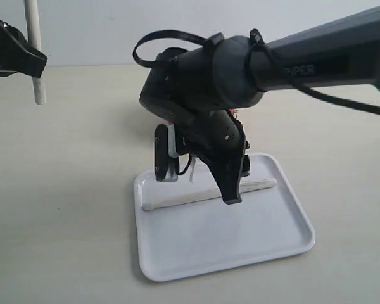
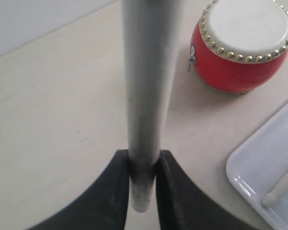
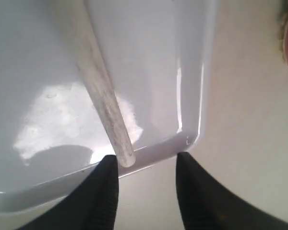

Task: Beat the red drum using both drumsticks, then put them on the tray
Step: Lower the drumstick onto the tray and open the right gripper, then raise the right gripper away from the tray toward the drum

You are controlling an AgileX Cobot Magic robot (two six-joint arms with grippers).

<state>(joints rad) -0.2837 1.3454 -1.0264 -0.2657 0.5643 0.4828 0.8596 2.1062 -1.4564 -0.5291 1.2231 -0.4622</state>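
Note:
One pale drumstick (image 1: pixel 33 38) stands upright at the far left, with my left gripper (image 1: pixel 38 63) shut on its lower part. The left wrist view shows the same stick (image 2: pixel 146 96) pinched between the fingers of the left gripper (image 2: pixel 143 167), and the red drum (image 2: pixel 240 48) on the table beyond. In the exterior view the right arm hides the drum. The other drumstick (image 1: pixel 196 196) lies across the white tray (image 1: pixel 240 247). My right gripper (image 1: pixel 233 190) hangs over its thick end, open. In the right wrist view that stick (image 3: pixel 103 100) rests free on the tray (image 3: pixel 182 72), next to one fingertip of the right gripper (image 3: pixel 146 163).
The tray's corner (image 2: pixel 264 163) lies near the drum, with the lying stick's tip (image 2: pixel 278 191) in it. Pale tabletop (image 1: pixel 63 190) surrounds the tray. The right arm (image 1: pixel 291 63) reaches in from the upper right above the drum.

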